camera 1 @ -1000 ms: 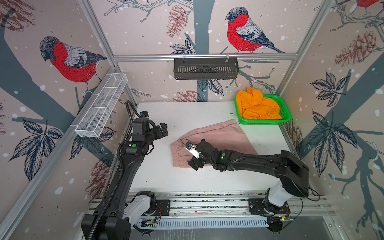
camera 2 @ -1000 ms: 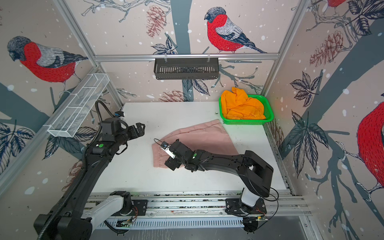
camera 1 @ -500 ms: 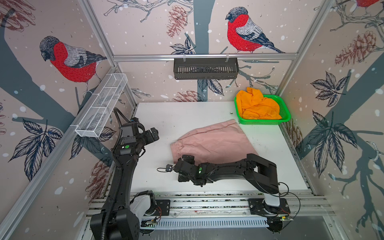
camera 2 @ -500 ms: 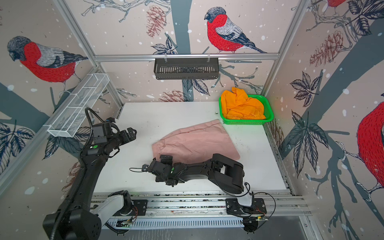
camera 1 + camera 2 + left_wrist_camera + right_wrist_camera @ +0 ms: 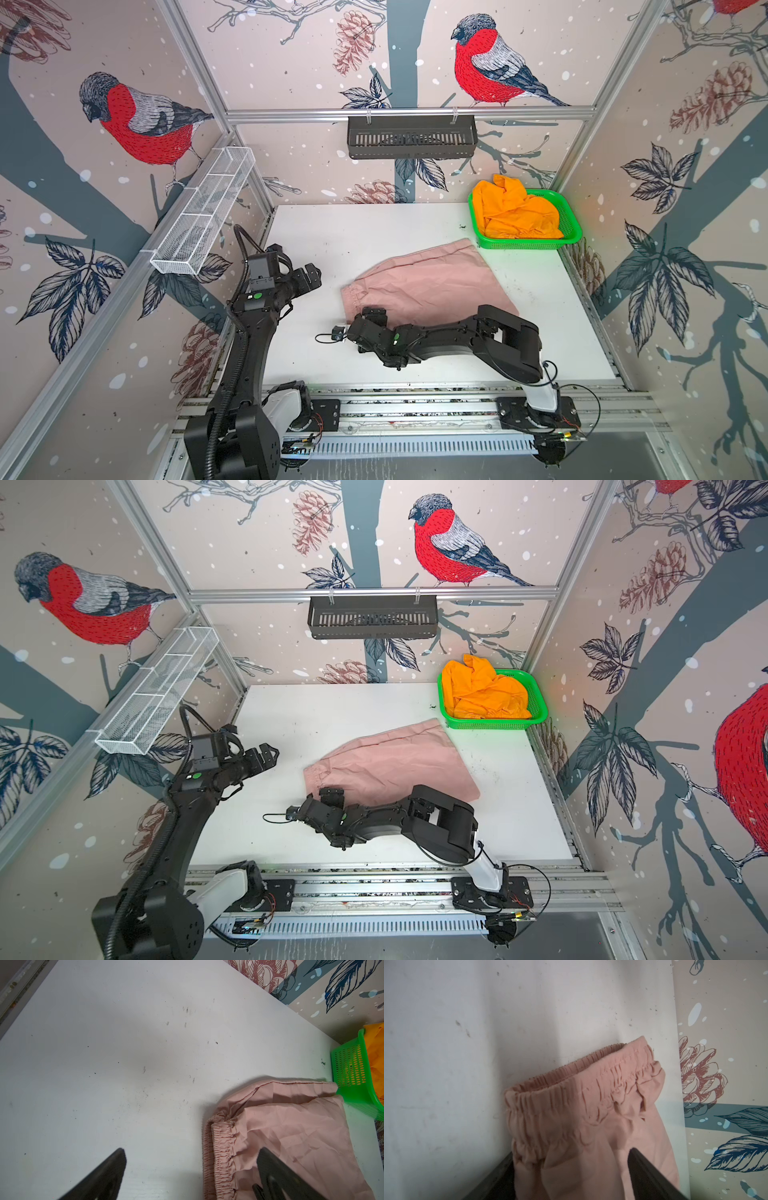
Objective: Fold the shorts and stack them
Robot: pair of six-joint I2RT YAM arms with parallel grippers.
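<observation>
Right wrist view: the gathered waistband of the pink shorts (image 5: 591, 1105) is seen between the fingers (image 5: 652, 1176) of the right gripper (image 5: 571, 1152), which are spread apart and straddle the cloth without squeezing it. In both top views this gripper (image 5: 371, 311) is laid low at the waistband's near corner, and the rest of the pink shorts (image 5: 424, 282) is spread flat on the white table (image 5: 353, 232) beyond its fingertips. The left gripper (image 5: 309, 276) is held above the table with its fingers wide and nothing between them, the waistband lying apart, ahead of its fingertips. The orange shorts (image 5: 515, 212) are heaped in the green mesh basket (image 5: 528, 245), well beyond both grippers' fingertips.
</observation>
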